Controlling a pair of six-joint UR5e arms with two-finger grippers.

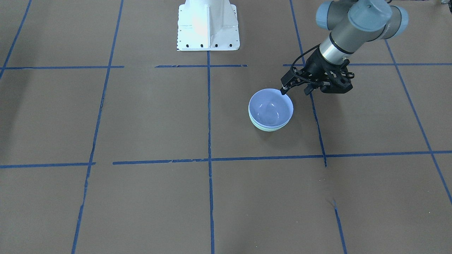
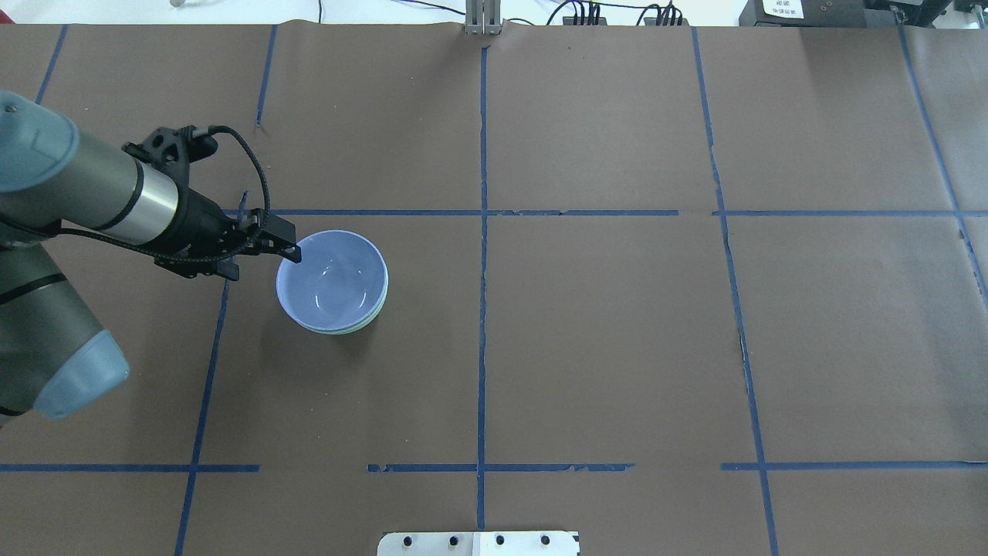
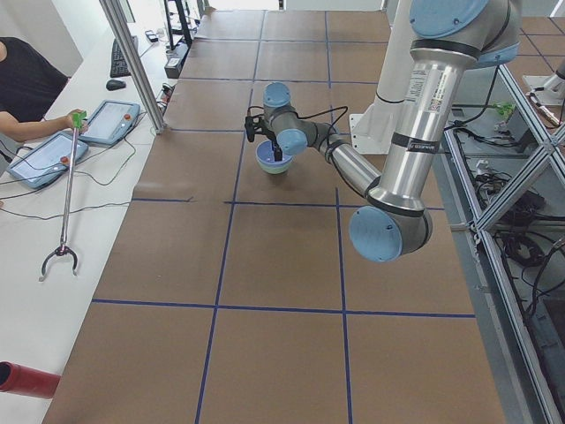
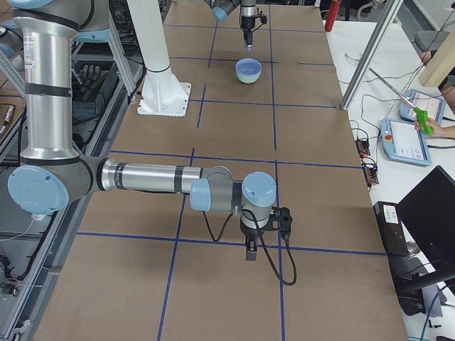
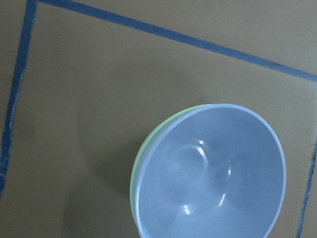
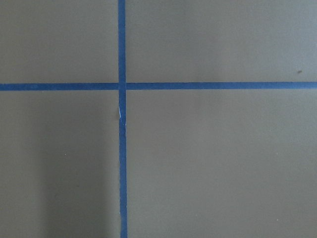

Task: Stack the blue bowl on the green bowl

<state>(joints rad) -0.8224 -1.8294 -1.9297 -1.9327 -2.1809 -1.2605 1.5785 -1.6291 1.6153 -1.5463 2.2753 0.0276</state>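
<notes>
The blue bowl [image 1: 271, 107] sits nested upright inside the green bowl [image 1: 267, 129], of which only a thin mint edge shows beneath it. Both stand on the brown paper next to a blue tape line. The overhead view shows the blue bowl [image 2: 333, 282] with a sliver of the green bowl [image 2: 373, 316]. The left wrist view shows the blue bowl [image 5: 213, 173] and the green rim [image 5: 140, 156] from above. My left gripper [image 1: 295, 92] is open and empty beside the stack, with one fingertip [image 2: 294, 254] over the blue bowl's rim. My right gripper [image 4: 250, 250] hangs low over the paper far from the bowls; it is open and empty.
The table is covered in brown paper with a grid of blue tape lines [image 1: 209, 113]. The robot's white base [image 1: 208, 26] stands at the table's edge. An operator with a tablet [image 3: 44, 155] sits at a side bench beyond the table.
</notes>
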